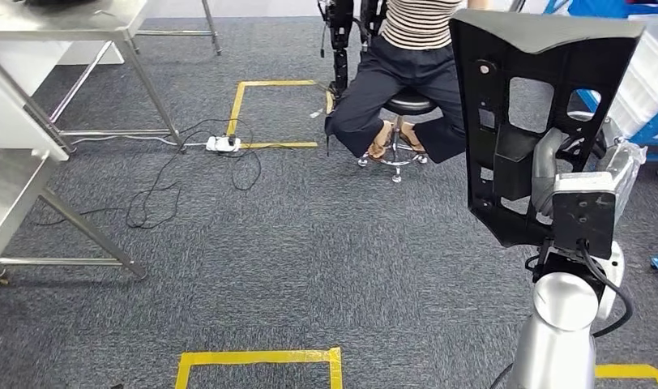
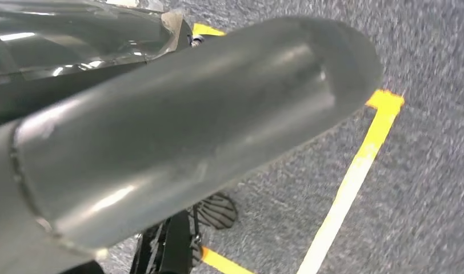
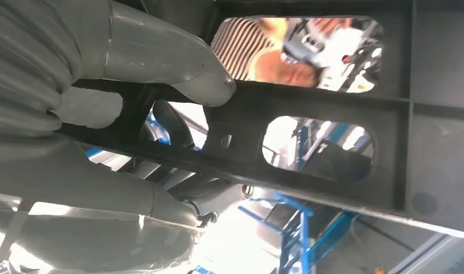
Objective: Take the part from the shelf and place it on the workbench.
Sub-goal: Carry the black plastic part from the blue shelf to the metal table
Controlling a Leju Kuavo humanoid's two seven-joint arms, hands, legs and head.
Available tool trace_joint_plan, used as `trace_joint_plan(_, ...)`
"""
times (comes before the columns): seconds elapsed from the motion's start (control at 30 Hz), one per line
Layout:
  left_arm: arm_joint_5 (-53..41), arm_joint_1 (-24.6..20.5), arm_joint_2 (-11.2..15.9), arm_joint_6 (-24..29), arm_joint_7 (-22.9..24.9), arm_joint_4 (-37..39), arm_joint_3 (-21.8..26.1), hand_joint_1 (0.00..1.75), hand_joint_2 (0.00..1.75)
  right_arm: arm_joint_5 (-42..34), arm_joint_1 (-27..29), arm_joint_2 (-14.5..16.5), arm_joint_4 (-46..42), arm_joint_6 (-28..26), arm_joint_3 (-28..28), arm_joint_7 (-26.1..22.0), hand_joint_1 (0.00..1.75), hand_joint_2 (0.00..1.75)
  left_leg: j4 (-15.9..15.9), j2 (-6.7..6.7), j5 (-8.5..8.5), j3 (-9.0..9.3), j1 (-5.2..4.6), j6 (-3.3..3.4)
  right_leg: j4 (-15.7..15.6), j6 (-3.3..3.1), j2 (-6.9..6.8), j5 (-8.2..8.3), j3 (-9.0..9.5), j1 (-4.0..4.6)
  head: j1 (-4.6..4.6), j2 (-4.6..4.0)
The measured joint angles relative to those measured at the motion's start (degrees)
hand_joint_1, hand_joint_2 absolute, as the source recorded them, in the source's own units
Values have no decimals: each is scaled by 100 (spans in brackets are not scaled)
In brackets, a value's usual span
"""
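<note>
We see the part (image 1: 544, 105) as matt black moulded plastic, our right hand (image 3: 104, 85) in smooth grey plastic, the tables (image 1: 66, 20) brushed steel, the floor (image 1: 309, 243) rough grey carpet.

I see even, bright light in the head view, soft shadows. Left wrist view is blurred; right wrist view glares white, possibly overexposed.
</note>
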Motion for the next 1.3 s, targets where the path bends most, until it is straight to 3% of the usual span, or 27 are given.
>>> trace_joint_plan(0.03, -1, -3, 1, -2, 0, 0, 0, 0, 0, 0, 2, -2, 0, -1, 0, 0, 175, 175, 0, -10, 0, 0, 0, 1, 104, -4, 23, -41, -50, -2, 8, 0)
trace_joint_plan(0.07, -2, -8, 1, -4, -1, 0, 0, 0, 0, 1, 12, -7, 1, -3, -1, 1, 175, 175, 1, -48, 0, -2, 0, 4, 415, -6, 58, -144, -211, -8, 17, 0)
trace_joint_plan(0.13, -4, -12, -4, -15, -2, 0, 0, 0, 0, 13, 39, -16, 1, -10, -5, 2, 175, 175, 15, -246, -7, 3, 13, -2, 630, 103, 139, -97, -391, -48, 36, 0)
trace_joint_plan(0.17, -4, -12, -7, -20, -2, 0, 0, 0, 0, 20, 50, -20, 1, -13, -8, 2, 175, 175, 34, -359, -18, 0, 23, -18, 466, 181, 219, 34, -354, -82, 40, 0)
trace_joint_plan(0.2, -4, -10, -4, -24, -2, 0, 0, 0, 0, 27, 50, -19, 2, -14, -8, 2, 175, 175, 66, -458, -34, -10, 24, -46, 76, 245, 302, 228, -195, -105, 43, 0)
trace_joint_plan(0.27, -2, -7, 6, -25, -3, 0, 1, 0, 0, 34, 40, -16, 4, -14, -5, 5, 175, 175, 114, -546, -51, -55, 23, -114, -339, 226, 399, 387, -6, -115, 44, 0)
trace_joint_plan(0.33, -1, 8, 12, -24, -4, 1, 1, 0, 0, 40, 23, -8, 5, -14, 1, 12, 175, 175, 111, -606, -35, -95, 35, -179, -361, 144, 338, 409, -8, -95, 43, 0)
trace_joint_plan(0.37, 0, 16, 9, -24, -4, 2, 1, 0, 0, 42, 5, -1, 6, -14, 6, 15, 175, 175, 124, -576, -45, -106, 47, -207, -370, 111, 306, 425, -6, -94, 42, 0)
trace_joint_plan(0.43, -1, 13, 12, -20, -4, 2, -1, 0, 0, 46, -29, 18, 7, -14, 18, 15, 175, 175, 398, -355, -220, -223, 61, -259, -392, 43, 226, 436, 16, -105, 17, 0)
trace_joint_plan(0.5, -6, -3, 13, -14, -4, 2, -1, 0, 0, 47, -40, 28, 17, -15, 21, 16, 175, 175, 1119, -113, -584, -560, 78, -309, -395, -2, 129, 420, 32, -85, -13, 0)
trace_joint_plan(0.57, -14, -4, 9, -9, 0, 2, -1, 0, 0, 47, -40, 29, 38, -16, 20, 19, 175, 175, 1735, -60, -794, -882, 92, -330, -394, -21, 22, 407, 37, -59, -20, 0)
trace_joint_plan(0.6, -23, 0, 7, -8, 3, 2, 0, 0, 0, 46, -42, 29, 48, -16, 20, 20, 175, 175, 1757, -56, -745, -904, 95, -324, -394, -26, -29, 401, 40, -48, -23, 0)
trace_joint_plan(0.63, -33, 2, 8, -6, 5, 2, 0, 0, 0, 46, -49, 29, 56, -17, 20, 21, 175, 175, 1537, -42, -597, -798, 95, -308, -394, -31, -81, 396, 46, -38, -24, 0)
trace_joint_plan(0.7, -67, -4, 15, -2, 7, 2, 0, 0, 0, 44, -72, 30, 64, -22, 21, 27, 175, 175, 740, 100, -256, -371, 68, -252, -394, -35, -173, 382, 65, -14, -24, 0)
trace_joint_plan(0.77, -97, -14, 24, 5, 10, 1, 0, 0, 0, 42, -100, 31, 66, -29, 21, 35, 175, 175, 226, 229, -112, -103, 17, -198, -395, -15, -243, 367, 74, 15, -21, 0)
trace_joint_plan(0.87, -123, -9, 43, 16, 17, 1, 0, 0, 0, 39, -117, 48, 65, -32, 25, 51, 175, 175, 120, 137, -86, -77, -14, -113, -404, 53, -338, 347, 79, 13, -21, 0)
trace_joint_plan(0.93, -146, -12, 44, 24, 22, 1, 1, 0, 0, 38, -122, 55, 64, -36, 26, 58, 175, 175, 36, 47, -32, -17, 15, -42, -200, 80, -202, 224, 0, 0, -5, 0)
trace_joint_plan(1.03, -170, -36, 40, 32, 26, 0, 2, 0, 0, 37, -103, 46, 69, -47, 25, 85, 175, 175, 1, -108, -3, 13, 33, -2, 849, 52, 104, -207, -506, -17, 29, 0)
trace_joint_plan(1.07, -173, -36, 39, 38, 27, 0, 2, 0, 0, 37, -87, 43, 74, -48, 25, 95, 175, 175, 3, -175, -4, 11, 32, -1, 1142, 64, 132, -291, -667, -22, 34, 0)
trace_joint_plan(1.1, -174, -33, 38, 45, 28, 0, 3, 0, 0, 37, -73, 42, 80, -49, 24, 101, 175, 175, 6, -240, -4, 9, 33, -1, 1234, 96, 141, -285, -736, -28, 35, 0)
trace_joint_plan(1.13, -175, -30, 37, 53, 30, 0, 3, 0, 0, 38, -65, 41, 84, -50, 23, 101, 175, 175, 10, -305, -5, 12, 36, -4, 1092, 143, 148, -185, -689, -36, 35, 0)
trace_joint_plan(1.2, -176, -29, 33, 61, 31, 0, 7, 0, 0, 38, -69, 40, 89, -51, 22, 101, 175, 175, 33, -431, -15, 12, 42, -25, 297, 239, 240, 166, -338, -71, 37, 0)
trace_joint_plan(1.27, -179, -28, 33, 66, 30, 0, 17, 0, 0, 39, -80, 39, 96, -51, 22, 101, 175, 175, 71, -532, -39, -11, 35, -81, -317, 229, 332, 400, -42, -84, 32, 0)
trace_joint_plan(1.3, -180, -21, 34, 68, 30, 0, 24, 0, 0, 40, -84, 40, 102, -51, 21, 101, 175, 175, 79, -566, -42, -28, 36, -117, -425, 188, 351, 435, 11, -73, 30, 0)
